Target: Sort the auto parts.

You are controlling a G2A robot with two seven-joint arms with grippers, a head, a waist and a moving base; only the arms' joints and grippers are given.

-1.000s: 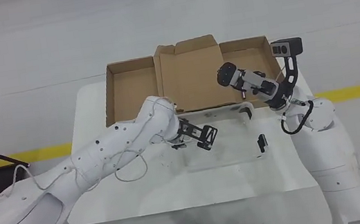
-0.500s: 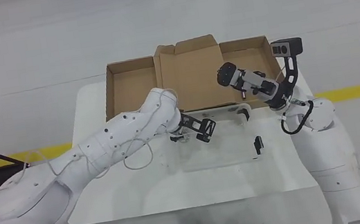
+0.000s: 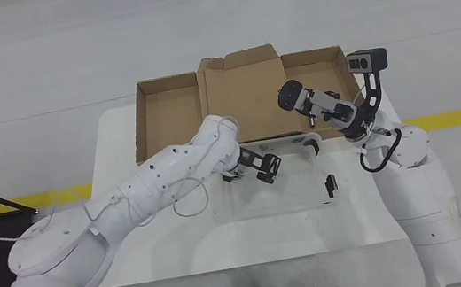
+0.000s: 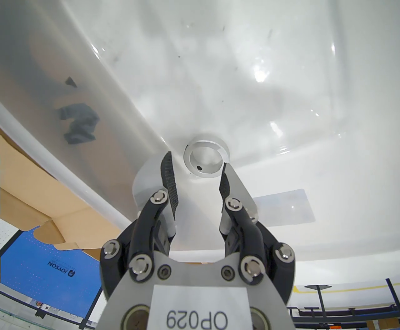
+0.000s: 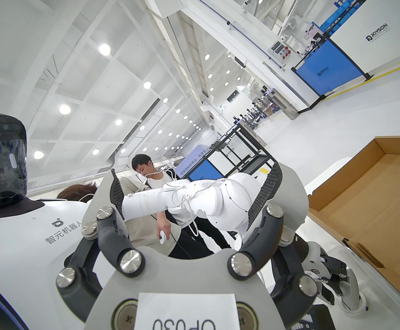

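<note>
Ideally, the left gripper (image 4: 196, 160), half-open and empty, should straddle the metal ring (image 4: 206, 141) in the translucent bin (image 4: 281, 93) squarely before closing; the right gripper (image 5: 195, 172) is wide open, holding nothing.

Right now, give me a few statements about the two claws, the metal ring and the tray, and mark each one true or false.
1. The left claw is open, with its fingertips right at the metal ring. True.
2. The metal ring is clamped and lifted off the tray. False: it lies on the tray floor, and the fingers are not closed on it.
3. The right claw grips a black part. False: it is open and empty, raised off the table.
4. A cardboard box stands on the far side of the tray. True.
</note>
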